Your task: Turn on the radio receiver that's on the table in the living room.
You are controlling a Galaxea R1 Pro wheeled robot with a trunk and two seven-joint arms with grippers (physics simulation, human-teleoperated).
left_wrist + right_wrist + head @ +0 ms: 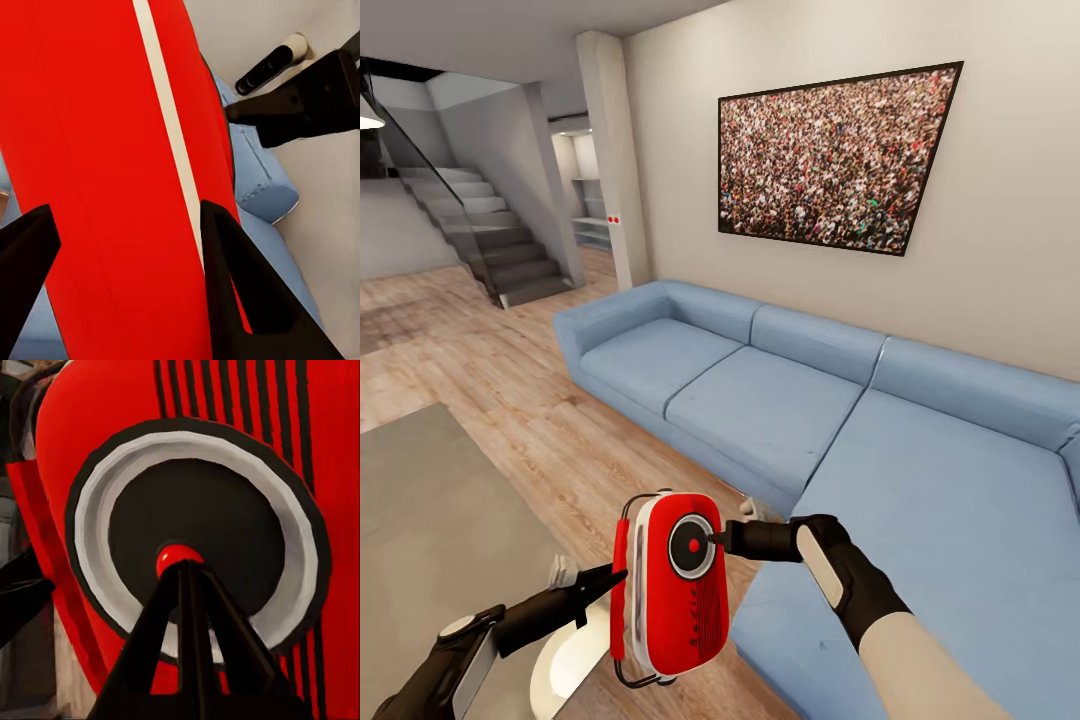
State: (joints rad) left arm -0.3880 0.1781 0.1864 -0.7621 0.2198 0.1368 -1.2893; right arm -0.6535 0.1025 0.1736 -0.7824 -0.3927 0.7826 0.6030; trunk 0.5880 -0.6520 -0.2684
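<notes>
**Obs:** Left gripper (598,583) sits nearest the head camera, at about 7 o'clock in that view. Its dark fingers (232,289) straddle the radio receiver (672,585) at the red edge with the white stripe, clamped on the red carrying handle.

**Rev:** Where is the receiver itself?

**Obs:** Held upright in the air at 6 o'clock, lifted clear of the grey table (430,500), whose top lies at 8 o'clock. Behind it, from 12 to 3 o'clock, runs the blue sofa (780,400).

**Rev:** Right gripper?

**Obs:** Right gripper (722,540) comes in from 5 o'clock. Fingers drawn together to a single point, holding nothing, tip touching the small red button (178,556) at the centre of the white-ringed dial (196,540).

**Rev:** Handling judgement?

**Obs:** Rigid shell, probably light; gloss finish suggests it is slippery. Gripping across the narrow side edges looks soundest. The red bar handle along the left side would likely let it swing. A push on the button could pivot the box within the left grip.

**Rev:** Markings?

**Obs:** No brand or text legible except "Radio" on the front. Otherwise only dark grille stripes (225,390) and the dial. Framed crowd photograph (838,160) on the wall at 1 o'clock carries no writing.
</notes>
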